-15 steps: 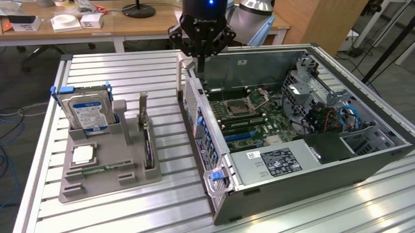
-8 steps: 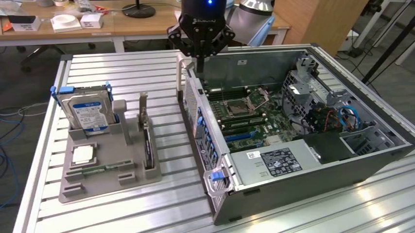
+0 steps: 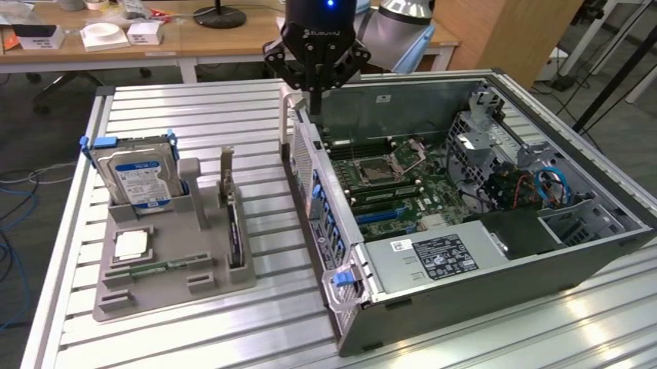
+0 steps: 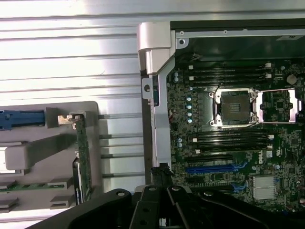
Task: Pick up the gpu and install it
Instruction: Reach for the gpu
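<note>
The gpu (image 3: 234, 231) stands on edge in a slot of the grey tray (image 3: 154, 301), its silver bracket pointing up at the far end. From the wrist view it appears edge-on as a thin card (image 4: 84, 160). My gripper (image 3: 316, 108) hangs over the back wall of the open computer case (image 3: 575, 254), to the exterior view's right of the tray and well apart from the gpu. Its fingers are shut with nothing between them. In the wrist view the gripper (image 4: 161, 172) sits over the case wall beside the motherboard (image 4: 228, 143) and its blue slot (image 4: 214, 168).
A blue-labelled hard drive (image 3: 138, 181) stands upright at the tray's far left. A processor chip (image 3: 131, 246) and a green memory stick (image 3: 154, 269) lie in the tray. The case lies on a slatted metal table (image 3: 205, 115); a desk with boxes stands behind.
</note>
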Tool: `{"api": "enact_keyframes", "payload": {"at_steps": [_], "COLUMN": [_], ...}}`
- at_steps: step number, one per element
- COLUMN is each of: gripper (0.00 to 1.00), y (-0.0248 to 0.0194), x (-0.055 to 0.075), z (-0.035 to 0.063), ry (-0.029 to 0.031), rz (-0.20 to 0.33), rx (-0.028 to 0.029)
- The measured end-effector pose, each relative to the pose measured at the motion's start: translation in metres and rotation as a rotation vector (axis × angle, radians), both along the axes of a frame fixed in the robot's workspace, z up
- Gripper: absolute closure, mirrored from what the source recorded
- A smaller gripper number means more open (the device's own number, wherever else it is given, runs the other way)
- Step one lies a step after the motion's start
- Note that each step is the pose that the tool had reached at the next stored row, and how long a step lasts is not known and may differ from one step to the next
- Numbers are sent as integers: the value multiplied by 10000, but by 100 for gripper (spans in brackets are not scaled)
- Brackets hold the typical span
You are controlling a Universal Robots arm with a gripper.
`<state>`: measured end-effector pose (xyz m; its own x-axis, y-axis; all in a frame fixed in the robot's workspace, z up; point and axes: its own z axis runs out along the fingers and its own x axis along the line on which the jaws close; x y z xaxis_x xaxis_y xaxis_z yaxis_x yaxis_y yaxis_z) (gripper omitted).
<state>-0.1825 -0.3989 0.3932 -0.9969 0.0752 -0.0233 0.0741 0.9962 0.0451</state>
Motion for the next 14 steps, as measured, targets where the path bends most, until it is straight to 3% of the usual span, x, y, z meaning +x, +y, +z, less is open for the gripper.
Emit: {"api": "enact_keyframes", "payload": {"at_steps": [14], "gripper": [89], "y": [0], "x": [-49], "z": [0], "ry": [0], "rz": [-1], "rx": [0]}}
